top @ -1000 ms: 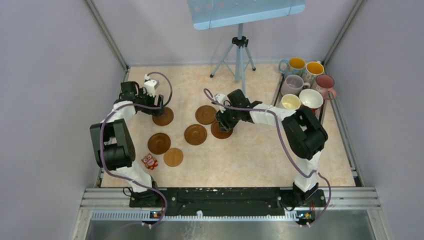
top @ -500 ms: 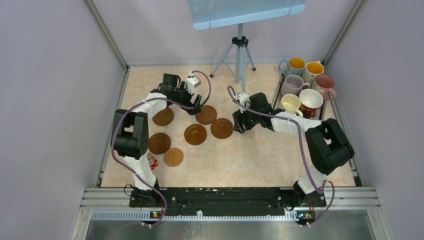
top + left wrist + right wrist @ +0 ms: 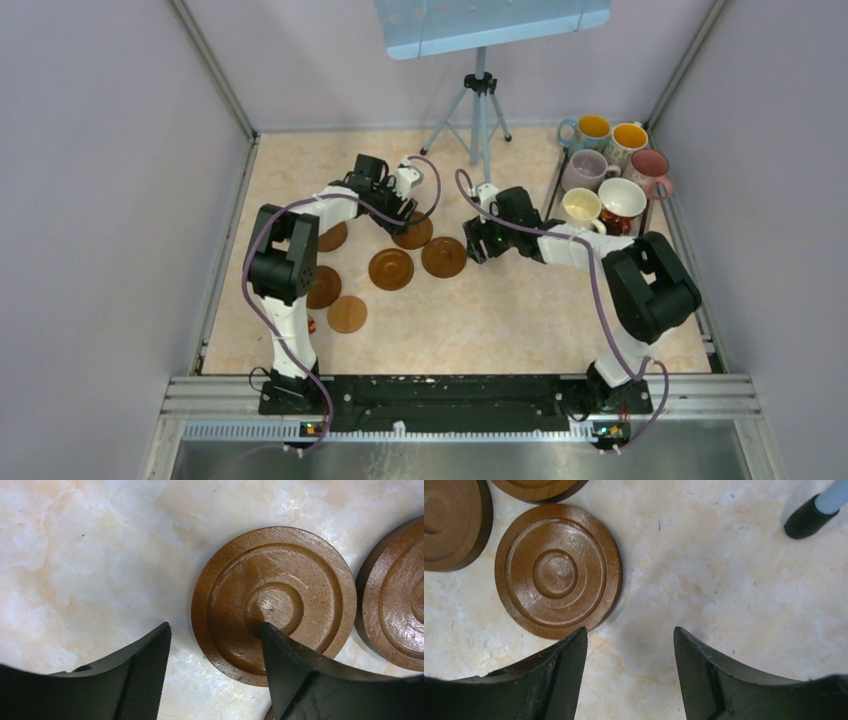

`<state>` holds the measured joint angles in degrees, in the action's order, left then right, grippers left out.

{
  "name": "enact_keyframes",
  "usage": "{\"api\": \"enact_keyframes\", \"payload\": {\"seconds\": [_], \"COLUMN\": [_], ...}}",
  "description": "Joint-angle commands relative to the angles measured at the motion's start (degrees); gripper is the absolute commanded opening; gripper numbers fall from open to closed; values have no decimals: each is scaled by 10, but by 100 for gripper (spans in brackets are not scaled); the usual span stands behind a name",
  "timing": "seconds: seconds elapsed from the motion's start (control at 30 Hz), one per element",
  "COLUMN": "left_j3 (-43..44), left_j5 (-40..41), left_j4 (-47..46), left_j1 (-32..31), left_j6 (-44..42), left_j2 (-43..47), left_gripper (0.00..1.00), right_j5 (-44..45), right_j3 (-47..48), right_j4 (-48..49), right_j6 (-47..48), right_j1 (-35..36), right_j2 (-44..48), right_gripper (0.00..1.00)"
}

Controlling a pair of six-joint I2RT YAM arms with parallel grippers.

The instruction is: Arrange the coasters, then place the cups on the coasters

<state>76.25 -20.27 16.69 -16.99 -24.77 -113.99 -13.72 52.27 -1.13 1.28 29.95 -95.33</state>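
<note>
Six round wooden coasters lie flat on the bench [image 3: 500, 320], loosely grouped left of its middle. A dark coaster [image 3: 443, 257] sits nearest the centre, a second coaster [image 3: 391, 269] is just beside it, and a rear coaster [image 3: 414, 236] is partly under the left arm [image 3: 300, 225]. Two more are half hidden by that arm, and a lighter, flatter coaster [image 3: 347, 313] lies nearest the front.

The six cups stand close together in a tray [image 3: 551, 190] at the back right, none of them on a coaster.

The left jaws are spread low over the rear coaster [image 3: 274, 600]. One finger [image 3: 295, 680] covers part of its centre and the other finger [image 3: 135, 680] is over bare bench beside its rim. Whether they touch it cannot be told.

The right jaws are spread too, over bare bench with nothing between them. The centre coaster [image 3: 558, 571] lies just to one side of them, and a tripod foot [image 3: 811, 515] stands well apart.
</note>
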Motion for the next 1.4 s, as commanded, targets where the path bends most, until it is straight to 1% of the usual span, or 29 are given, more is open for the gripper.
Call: {"api": "enact_keyframes", "payload": {"seconds": [0.0, 0.03, 0.17, 0.33, 0.6, 0.7, 0.83, 0.97, 1.07, 1.37], "left_j3": [-11, -21, -57, -88, -121, -127, -139, -147, -152, -153], "left_j5": [58, 58, 49, 35, 8, 1, -9, -11, -11, -3], "left_j4": [7, 6, 1, 0, -1, -4, -10, -13, -14, -15], "left_j1": [8, 12, 28, 48, 66, 66, 66, 66, 66, 66], "left_j6": [-20, -22, -30, -33, -30, -25, -20, -18, -18, -15], "left_j2": [3, 11, 36, 56, 76, 81, 87, 90, 92, 96], "left_gripper": [68, 65, 59, 55, 57, 57, 57, 57, 57, 58], "right_j5": [24, 29, 49, 66, 79, 90, 128, 135, 157, 164], "right_j3": [47, 53, 79, 109, 123, 125, 133, 154, 174, 214], "right_j4": [26, 26, 24, 16, 16, 16, 19, 19, 18, 24], "right_j6": [-4, 0, 9, 10, 10, 16, 17, 16, 21, 30], "right_j1": [17, 24, 42, 61, 75, 76, 75, 69, 63, 38], "right_j2": [-29, -35, -61, -96, -131, -143, -160, -171, -188, -219], "right_gripper": [64, 64, 64, 64, 63, 61, 57, 49, 45, 43]}}
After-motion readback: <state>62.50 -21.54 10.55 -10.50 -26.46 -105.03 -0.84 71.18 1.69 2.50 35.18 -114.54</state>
